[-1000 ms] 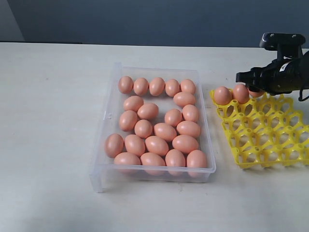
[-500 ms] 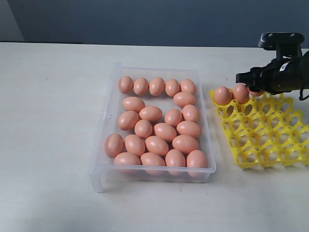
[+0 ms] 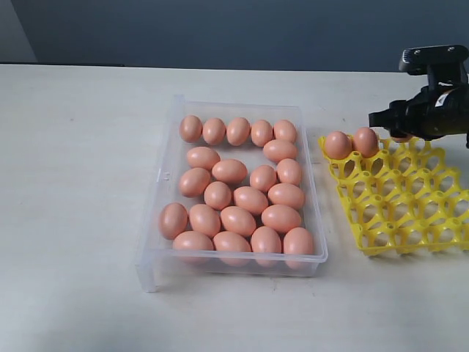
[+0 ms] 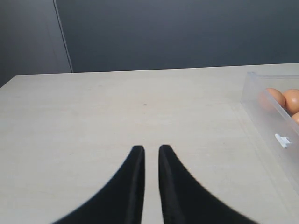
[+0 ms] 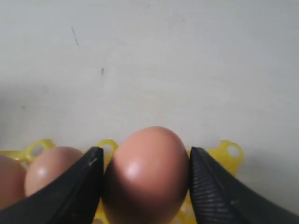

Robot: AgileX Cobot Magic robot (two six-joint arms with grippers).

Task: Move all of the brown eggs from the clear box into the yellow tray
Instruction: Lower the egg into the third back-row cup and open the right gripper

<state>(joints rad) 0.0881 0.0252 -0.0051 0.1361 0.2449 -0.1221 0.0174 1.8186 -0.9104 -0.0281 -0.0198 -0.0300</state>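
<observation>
- Most of the brown eggs (image 3: 250, 199) were found in the clear box (image 3: 150, 275). Twenty-two were counted there, packed in loose rows on its floor, many touching one another.
- The clear box was set at the middle of the pale table (image 3: 80, 183). The yellow tray (image 3: 410, 213) was placed near it on the right, with a strip of bare table between them.
- In the tray, two seated eggs (image 3: 337, 144) were lodged side by side in the far-row cups at the corner nearest the box.
- A third, the held egg (image 5: 147, 172), was located at the next place along that far row. Whether it was resting in its cup could not be told.
- The held egg was clasped by the right gripper (image 5: 145, 153), whose two fingers were spread wide and pressed against either side of it.
- In the exterior view this egg was almost wholly hidden behind the right gripper.
- The left gripper (image 4: 151, 148) was held over bare table, apart from the box. Its fingers were drawn nearly together, only a thin slit was left between them, and nothing was caught there.
- A dark wall (image 3: 220, 33) was seen behind the table.
</observation>
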